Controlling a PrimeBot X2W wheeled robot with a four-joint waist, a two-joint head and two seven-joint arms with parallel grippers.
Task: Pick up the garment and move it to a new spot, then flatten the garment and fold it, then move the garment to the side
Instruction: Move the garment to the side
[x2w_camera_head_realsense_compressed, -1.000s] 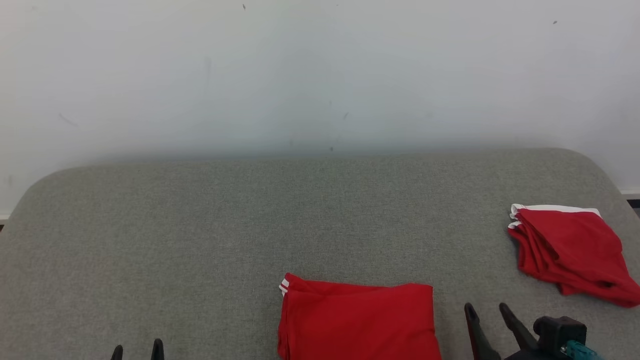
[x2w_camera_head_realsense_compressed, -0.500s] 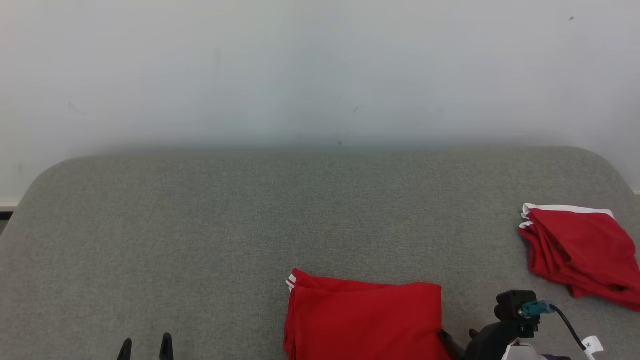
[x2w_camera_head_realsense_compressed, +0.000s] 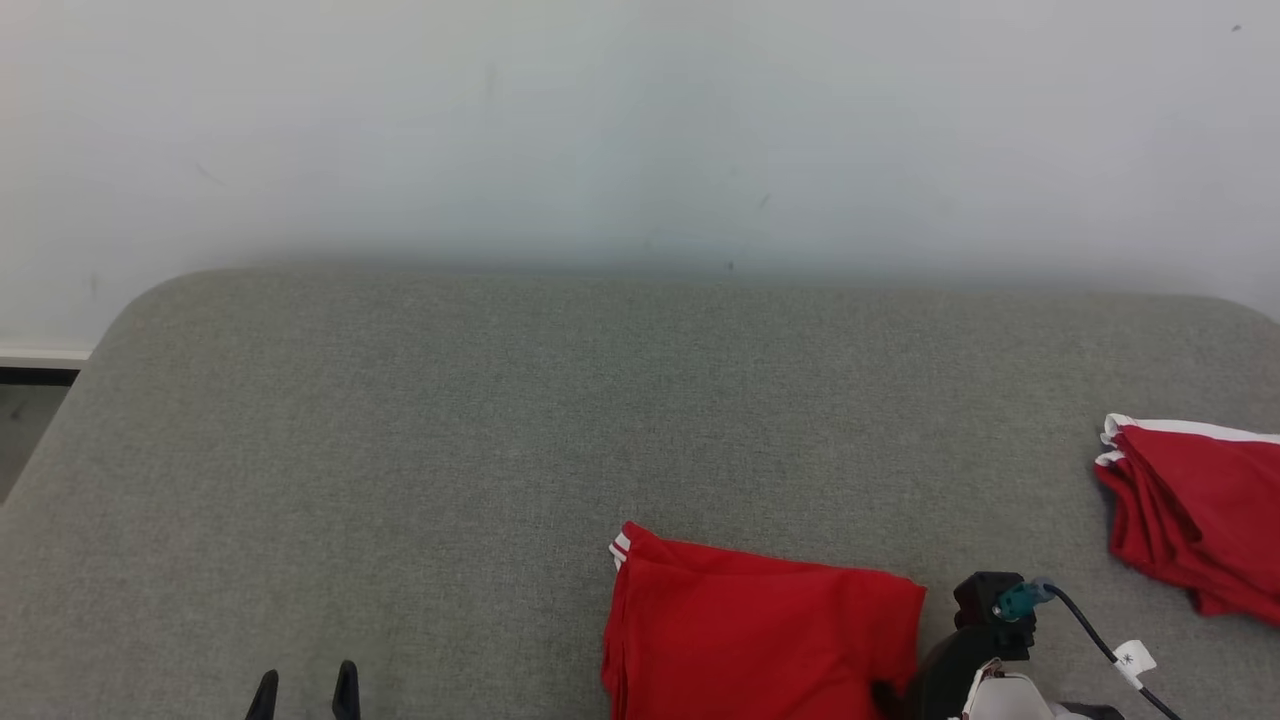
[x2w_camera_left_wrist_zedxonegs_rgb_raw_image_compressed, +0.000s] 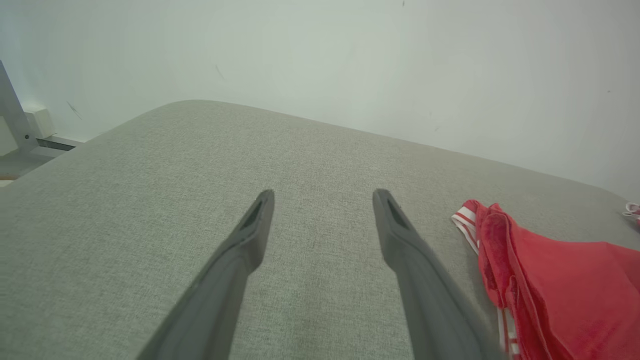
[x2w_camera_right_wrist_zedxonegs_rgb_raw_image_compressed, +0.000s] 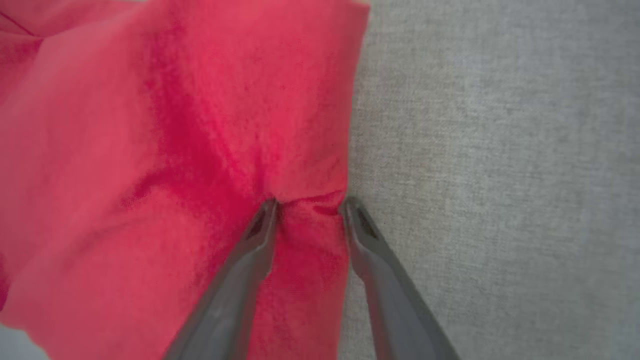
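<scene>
Garment (x2w_camera_head_realsense_compressed: 760, 640) folded; the move aside is what looks left

Your right fingers (x2w_camera_right_wrist_zedxonegs_rgb_raw_image_compressed: 257, 235) straddle its right edge, part-open, with cloth puckering between them. Your left fingers (x2w_camera_left_wrist_zedxonegs_rgb_raw_image_compressed: 250, 235) hang wide open and empty. The garment lies near-centre on the worktop (x2w_camera_head_realsense_compressed: 400, 450), another red pile (x2w_camera_head_realsense_compressed: 1190, 510) far right.

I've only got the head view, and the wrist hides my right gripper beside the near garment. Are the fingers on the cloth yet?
Observer: Yes. The right gripper straddles the edge of the garment, with one fingertip on the cloth and the other at the edge, against the cushion.
Operator: Closed on it?
Observer: No. The jaws are apart, with a small pucker of cloth between them.
Operator: Is the left gripper carrying anything?
Observer: No. The left gripper is open, with nothing between its fingers and bare cushion beyond them.
</scene>
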